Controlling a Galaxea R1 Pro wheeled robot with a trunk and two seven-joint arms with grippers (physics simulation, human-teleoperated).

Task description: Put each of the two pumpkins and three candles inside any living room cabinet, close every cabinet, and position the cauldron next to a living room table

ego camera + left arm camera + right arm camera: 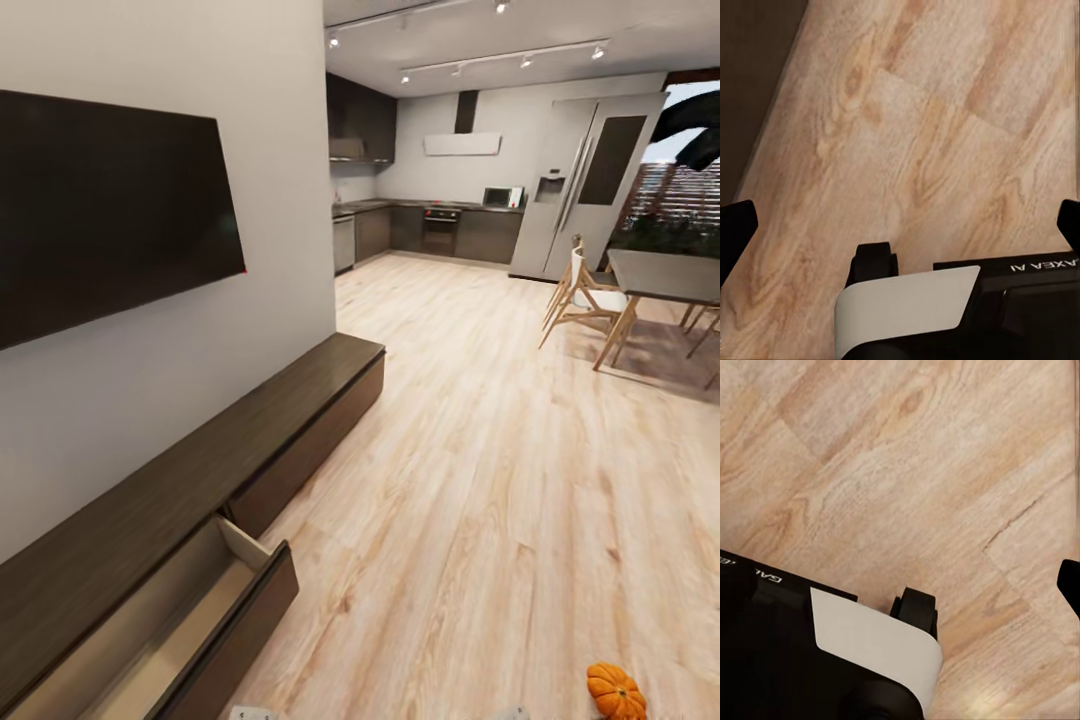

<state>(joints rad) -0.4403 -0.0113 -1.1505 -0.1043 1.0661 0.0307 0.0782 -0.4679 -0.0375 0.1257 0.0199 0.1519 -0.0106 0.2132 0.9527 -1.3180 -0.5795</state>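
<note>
The long low dark-brown cabinet (215, 460) runs along the left wall under a black TV. Its nearest drawer (205, 615) is pulled open and its pale inside looks bare; the drawer front further along is shut. One orange pumpkin (615, 692) lies on the wood floor at the lower right of the head view. My left gripper (900, 225) is open over bare floor boards, a black fingertip (735, 232) at each side. In the right wrist view one black fingertip (1070, 583) shows at the frame's edge, spread wide over the floor with nothing held. Candles, cauldron and the low table are out of view.
A dark dining table (665, 275) with wooden chairs (585, 300) stands at the right. The kitchen (440, 225) and a tall fridge (585, 185) lie at the far end. Wide wood floor (470, 450) stretches between the cabinet and the dining table. My white-and-black base (907, 307) shows under both wrists.
</note>
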